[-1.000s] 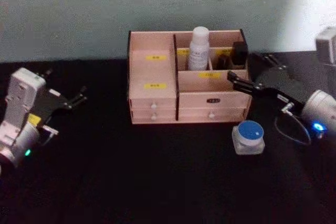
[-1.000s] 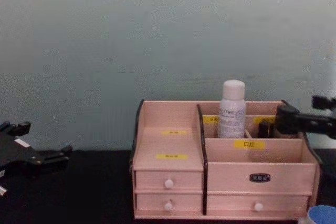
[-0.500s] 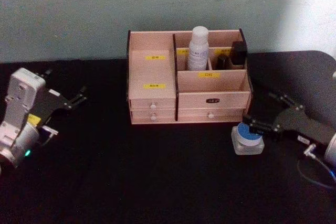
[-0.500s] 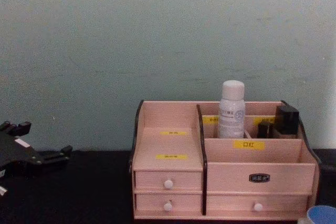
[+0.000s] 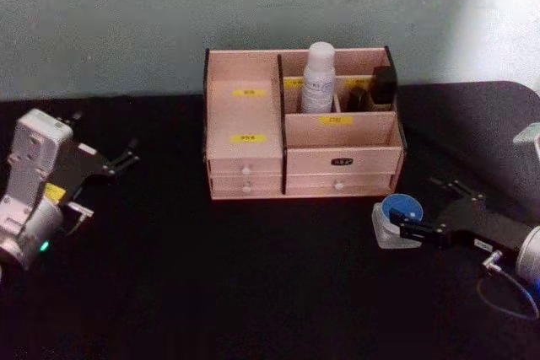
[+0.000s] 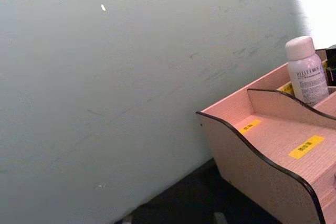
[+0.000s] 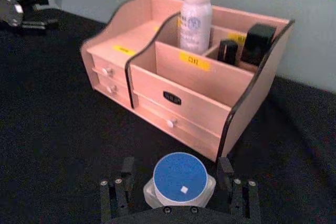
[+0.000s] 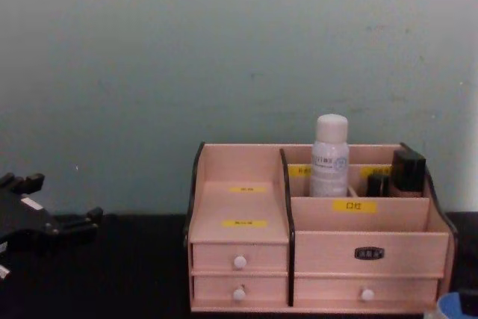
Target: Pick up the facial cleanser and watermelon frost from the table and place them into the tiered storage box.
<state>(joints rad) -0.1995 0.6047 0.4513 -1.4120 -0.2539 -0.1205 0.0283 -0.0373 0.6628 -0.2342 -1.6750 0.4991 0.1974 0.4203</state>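
The watermelon frost (image 5: 395, 217), a squat jar with a blue lid, stands on the black table in front of the box's right end. My right gripper (image 5: 413, 205) is open and low at the table, one finger on each side of the watermelon frost (image 7: 180, 180); the right gripper (image 7: 176, 168) has a small gap to the jar on both sides. The facial cleanser (image 5: 318, 77), a tall white bottle, stands upright in a back compartment of the tiered storage box (image 5: 245, 153). My left gripper (image 5: 121, 160) rests open at the far left.
Small black bottles (image 5: 384, 86) fill the box's back right compartment beside the cleanser (image 8: 329, 156). The box's front right compartment (image 7: 210, 85) holds nothing. A pale wall stands close behind the box (image 8: 239, 240). The jar's lid (image 8: 457, 306) peeks in at the chest view's lower right corner.
My right gripper has come away from the box's right end, dropped to the table and now straddles the blue-lidded jar. The left arm has stayed put.
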